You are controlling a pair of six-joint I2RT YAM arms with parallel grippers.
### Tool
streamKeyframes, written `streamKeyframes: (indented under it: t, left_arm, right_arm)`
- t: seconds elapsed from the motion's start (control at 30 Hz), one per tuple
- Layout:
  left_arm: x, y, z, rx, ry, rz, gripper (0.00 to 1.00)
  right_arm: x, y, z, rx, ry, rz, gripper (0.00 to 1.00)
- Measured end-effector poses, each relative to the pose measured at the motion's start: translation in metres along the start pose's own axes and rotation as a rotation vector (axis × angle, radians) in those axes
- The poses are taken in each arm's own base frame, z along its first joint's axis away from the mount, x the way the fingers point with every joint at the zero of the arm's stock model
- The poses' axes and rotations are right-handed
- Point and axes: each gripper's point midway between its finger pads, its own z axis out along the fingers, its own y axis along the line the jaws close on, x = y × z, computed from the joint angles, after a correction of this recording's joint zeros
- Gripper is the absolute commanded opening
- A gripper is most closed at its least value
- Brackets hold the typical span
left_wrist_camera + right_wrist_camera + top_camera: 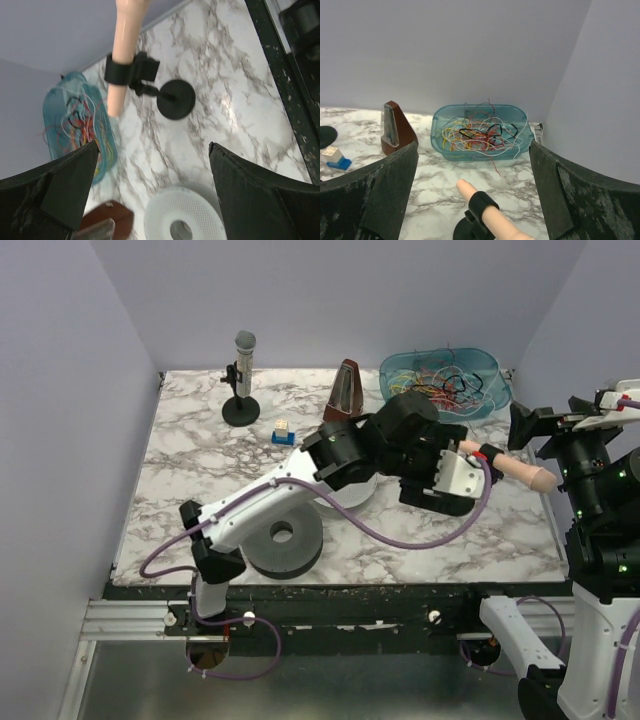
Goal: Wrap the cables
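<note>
The cables [445, 380] are a tangle of yellow, red, black and white wires in a clear blue tub [495, 375] at the back right. They also show in the left wrist view [80, 122] and the right wrist view [480, 132]. One reddish wire [495, 167] hangs over the tub's front rim onto the table. My left gripper [450, 475] is stretched across to the right, above the table. It is open and empty in the left wrist view [153, 150]. My right gripper [525, 425] is at the right edge, facing the tub. It is open and empty in the right wrist view [473, 145].
A peach finger-shaped rod [510, 468] in a black clamp on a round stand [175, 99] lies between the grippers. A metronome [347, 390], a microphone on a stand [243, 375], a small blue and white block [283, 432], a grey ring [283, 535] and a white ring [182, 220] stand on the marble table.
</note>
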Motion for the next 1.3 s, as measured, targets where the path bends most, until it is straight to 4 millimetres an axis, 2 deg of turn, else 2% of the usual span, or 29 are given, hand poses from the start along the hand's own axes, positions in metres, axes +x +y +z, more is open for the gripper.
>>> streamKeyframes:
  t: [0.03, 0.13, 0.2, 0.23, 0.27, 0.3, 0.33, 0.4, 0.43, 0.57, 0.7, 0.8, 0.87, 1.0, 1.13, 1.23, 1.3]
  left_arm:
    - [0.005, -0.002, -0.010, -0.002, 0.017, -0.025, 0.99]
    - [0.040, 0.002, -0.038, -0.039, 0.082, -0.148, 0.99]
    - [0.085, 0.016, -0.061, -0.109, 0.149, -0.277, 0.95]
    - [0.117, 0.028, -0.075, -0.170, 0.189, -0.361, 0.90]
    - [0.141, 0.033, -0.085, -0.212, 0.221, -0.418, 0.88]
    - [0.180, 0.040, -0.101, -0.280, 0.268, -0.513, 0.87]
    - [0.206, 0.043, -0.112, -0.324, 0.304, -0.573, 0.87]
    - [0.262, 0.041, -0.131, -0.402, 0.366, -0.712, 0.87]
    - [0.290, 0.032, -0.139, -0.428, 0.399, -0.788, 0.88]
    - [0.348, 0.000, -0.165, -0.460, 0.457, -0.962, 0.91]
    - [0.369, -0.021, -0.199, -0.476, 0.449, -1.047, 0.88]
    - [0.380, -0.043, -0.224, -0.504, 0.480, -1.071, 0.88]
    - [0.382, -0.067, -0.224, -0.467, 0.508, -1.085, 0.87]
    - [0.388, -0.120, -0.214, -0.338, 0.563, -1.147, 0.89]
    - [0.395, -0.159, -0.206, -0.249, 0.602, -1.186, 0.91]
    - [0.402, -0.177, -0.202, -0.218, 0.617, -1.204, 0.88]
    - [0.402, -0.178, -0.200, -0.220, 0.603, -1.207, 0.84]
  right_arm:
    - [0.001, 0.002, 0.001, -0.008, 0.001, 0.003, 1.00]
    - [0.011, 0.009, 0.005, -0.040, 0.019, 0.026, 1.00]
    - [0.027, 0.016, 0.011, -0.071, 0.050, 0.047, 0.97]
    - [0.036, 0.021, 0.015, -0.095, 0.075, 0.069, 0.97]
    - [0.045, 0.028, 0.019, -0.126, 0.098, 0.094, 0.97]
    - [0.052, 0.036, 0.024, -0.163, 0.119, 0.132, 0.97]
    - [0.058, 0.046, 0.029, -0.207, 0.133, 0.172, 0.97]
    - [0.064, 0.065, 0.036, -0.294, 0.142, 0.247, 0.97]
    - [0.069, 0.077, 0.039, -0.339, 0.150, 0.283, 0.97]
    - [0.077, 0.119, 0.034, -0.492, 0.194, 0.343, 0.97]
    - [0.080, 0.150, 0.029, -0.600, 0.224, 0.354, 0.97]
    - [0.094, 0.172, 0.030, -0.653, 0.278, 0.355, 0.97]
    - [0.110, 0.188, 0.031, -0.680, 0.328, 0.351, 0.97]
    - [0.154, 0.213, 0.034, -0.696, 0.455, 0.334, 0.98]
    - [0.175, 0.226, 0.031, -0.698, 0.511, 0.314, 0.98]
    - [0.180, 0.236, 0.029, -0.718, 0.525, 0.305, 0.98]
    - [0.184, 0.243, 0.029, -0.726, 0.534, 0.296, 0.98]
